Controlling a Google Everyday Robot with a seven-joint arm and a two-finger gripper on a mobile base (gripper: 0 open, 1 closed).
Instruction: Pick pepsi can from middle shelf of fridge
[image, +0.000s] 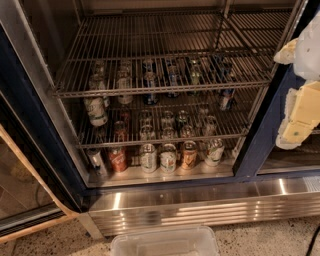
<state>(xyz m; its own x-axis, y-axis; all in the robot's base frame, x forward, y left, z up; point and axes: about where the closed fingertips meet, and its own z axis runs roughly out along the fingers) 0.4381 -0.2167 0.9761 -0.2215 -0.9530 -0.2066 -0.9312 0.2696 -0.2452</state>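
Note:
The fridge (165, 202) stands open, with a dark blue frame and a steel base panel. The middle shelf (160, 139) is a wire rack under an upper wire rack (160, 50). Dark blue cans stand on it, seen partly through the upper rack. One pepsi can (150, 89) is near the centre and another (226, 98) is to the right. A white-and-green can (96, 111) stands at the shelf's left front. My gripper (299, 87), white with pale yellow pads, hangs at the right edge in front of the blue door post, apart from the cans.
Red, white and orange cans (167, 157) line the pale fridge floor below the racks. The open glass door (22, 165) is at the left. A clear plastic tub (165, 242) lies on the speckled floor in front of the base panel.

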